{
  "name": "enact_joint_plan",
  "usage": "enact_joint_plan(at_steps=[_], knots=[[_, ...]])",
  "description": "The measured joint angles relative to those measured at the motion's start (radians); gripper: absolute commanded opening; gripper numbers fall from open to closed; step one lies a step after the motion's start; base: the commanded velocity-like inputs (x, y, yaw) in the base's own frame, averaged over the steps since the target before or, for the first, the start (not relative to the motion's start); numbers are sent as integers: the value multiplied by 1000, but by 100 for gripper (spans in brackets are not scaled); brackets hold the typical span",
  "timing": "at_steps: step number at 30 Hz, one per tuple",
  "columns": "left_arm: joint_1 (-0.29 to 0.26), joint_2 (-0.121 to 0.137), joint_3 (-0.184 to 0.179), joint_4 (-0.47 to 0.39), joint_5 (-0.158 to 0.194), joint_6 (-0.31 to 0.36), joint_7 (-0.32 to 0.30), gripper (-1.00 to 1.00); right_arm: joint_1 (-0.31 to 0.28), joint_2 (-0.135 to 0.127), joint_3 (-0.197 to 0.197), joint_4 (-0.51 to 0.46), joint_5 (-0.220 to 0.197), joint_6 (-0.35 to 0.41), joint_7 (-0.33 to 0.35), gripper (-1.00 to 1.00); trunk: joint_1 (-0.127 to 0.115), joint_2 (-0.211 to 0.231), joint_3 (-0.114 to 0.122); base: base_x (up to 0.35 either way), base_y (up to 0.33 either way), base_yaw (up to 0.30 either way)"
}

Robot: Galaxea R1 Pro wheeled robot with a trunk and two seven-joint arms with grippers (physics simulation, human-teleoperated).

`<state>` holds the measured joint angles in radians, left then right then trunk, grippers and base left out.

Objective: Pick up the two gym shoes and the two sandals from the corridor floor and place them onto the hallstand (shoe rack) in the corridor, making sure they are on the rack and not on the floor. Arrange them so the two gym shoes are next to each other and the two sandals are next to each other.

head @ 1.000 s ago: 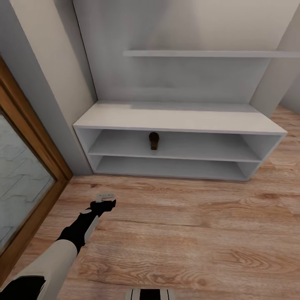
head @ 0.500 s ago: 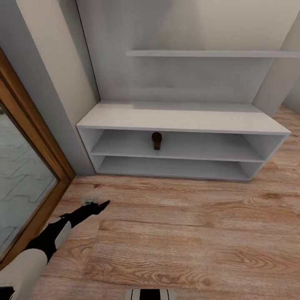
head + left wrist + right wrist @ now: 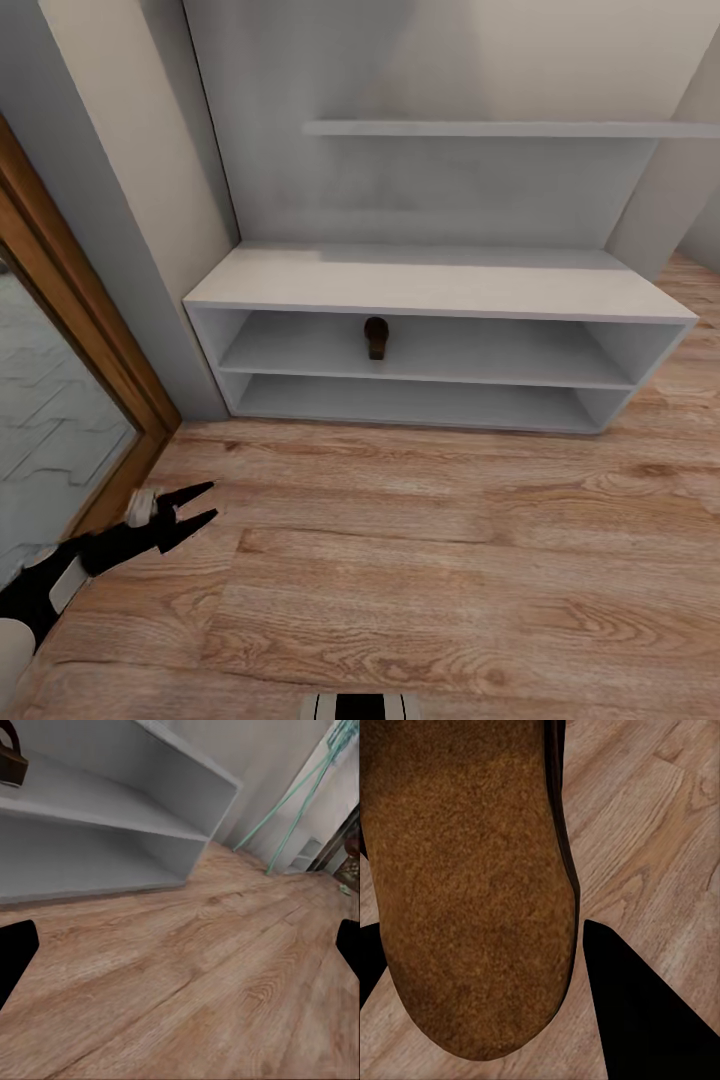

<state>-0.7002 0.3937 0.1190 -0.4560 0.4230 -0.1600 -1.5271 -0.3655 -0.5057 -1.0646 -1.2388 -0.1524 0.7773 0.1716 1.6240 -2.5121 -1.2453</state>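
The pale-grey hallstand (image 3: 440,282) stands against the wall ahead. One dark brown sandal (image 3: 375,337) sits on its upper open shelf, and that sandal (image 3: 11,761) is also caught by the left wrist view. My left gripper (image 3: 197,505) hovers open over the corridor floor (image 3: 450,560) at the lower left, well short of the rack, with nothing between its fingers (image 3: 15,952). In the right wrist view a second sandal (image 3: 472,885), tan-brown face toward the camera, fills the space between the black fingers (image 3: 645,1012) of my right gripper (image 3: 472,926), above the planks. The gym shoes are out of view.
A wooden-framed glass door (image 3: 70,400) runs along the left, close to my left arm. A grey wall corner (image 3: 150,250) meets the rack's left end. An upper shelf (image 3: 480,128) juts out above the bench top. My base (image 3: 360,705) shows at the bottom edge.
My left arm has drawn back toward the lower left, nearer the door frame, and its fingers now show spread apart. The view shifted slightly right at first. The shelved sandal has not moved.
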Motion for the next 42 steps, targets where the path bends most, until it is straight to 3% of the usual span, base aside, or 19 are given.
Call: enact_joint_plan(at_steps=[4, 9, 11, 13, 15, 16, 17, 18, 19, 20, 21, 22, 25, 26, 30, 33, 36, 40, 42], knots=[[7, 32, 113, 13, 16, -4, -42, 100, 0, 0, 1, 0, 0, -1, 0, -100, 0, 0, 0, 0, 0, 0], [9, 41, 156, 16, 13, -3, -42, 100, 0, 1, 9, 2, -2, -1, 0, -100, 0, 0, 0, 0, 0, 0], [9, 41, 160, 16, -6, -3, -42, 100, 0, 1, 51, 2, -12, 0, 0, -100, 0, 0, 0, 0, 0, 0], [10, 42, 162, 17, -37, -3, -42, 100, 1, 10, 228, 3, -28, 0, -1, -100, 0, 0, 0, 0, 0, 0], [10, 42, 162, 17, -56, -3, -42, 100, 1, 55, 458, 3, -18, -1, -6, -100, 0, 0, 0, 0, 0, 0], [10, 41, 162, 15, -65, -3, -42, 100, -2, 122, 604, 3, 12, -3, -9, -100, 0, 0, 0, 0, 0, 0], [10, 41, 162, 16, -68, -3, -42, 100, -2, 198, 797, 3, -24, 0, -11, -100, 0, 0, 0, 0, 0, 0], [9, 40, 162, 15, -71, -3, -42, 100, -3, 336, 900, 3, -2, 3, -14, -100, 0, 0, 0, 0, 0, 0], [9, 40, 163, 15, -72, -3, -42, 100, -3, 410, 985, 3, -8, 5, -14, -100, 0, 0, 0, 0, 0, 0], [9, 41, 163, 15, -72, -3, -42, 100, -3, 447, 984, 4, 8, 7, -14, -100, 0, 0, 0, 0, 0, 0], [9, 40, 163, 15, -72, -4, -42, 100, -3, 513, 963, 10, 81, 5, -15, -100, 0, 0, 0, 0, 0, 0], [9, 40, 163, 15, -73, -4, -42, 100, -3, 547, 992, 18, 91, 8, -14, -100, 0, 0, 0, 0, 0, 0], [10, 40, 163, 15, -73, -4, -42, 100, -10, 596, 1061, 81, 141, 12, -14, -100, 0, 0, 0, 0, 0, 0], [10, 40, 163, 15, -73, -5, -42, 100, -47, 615, 1094, 154, 159, 18, -15, -100, 0, 0, 0, 0, 0, 0], [10, 40, 163, 15, -73, -4, -42, 100, -178, 633, 1116, 253, 178, 23, -84, -100, 0, 0, 0, 0, 0, 0], [10, 40, 163, 15, -73, -4, -42, 100, -228, 636, 1119, 273, 130, 24, -167, -100, 0, 0, 0, 0, 0, 0], [9, 40, 163, 15, -73, -3, -42, 100, -267, 637, 1119, 280, 11, 24, -258, -100, 0, 0, 0, 0, 0, 0], [10, 40, 163, 15, -73, -3, -42, 100, -278, 633, 1121, 281, -86, 18, -302, -100, 0, 0, 0, 0, 0, 0], [9, 40, 163, 15, -73, -3, -42, 100, -280, 631, 1123, 280, -111, 15, -311, -100, 0, 0, 0, 0, 0, 0]])
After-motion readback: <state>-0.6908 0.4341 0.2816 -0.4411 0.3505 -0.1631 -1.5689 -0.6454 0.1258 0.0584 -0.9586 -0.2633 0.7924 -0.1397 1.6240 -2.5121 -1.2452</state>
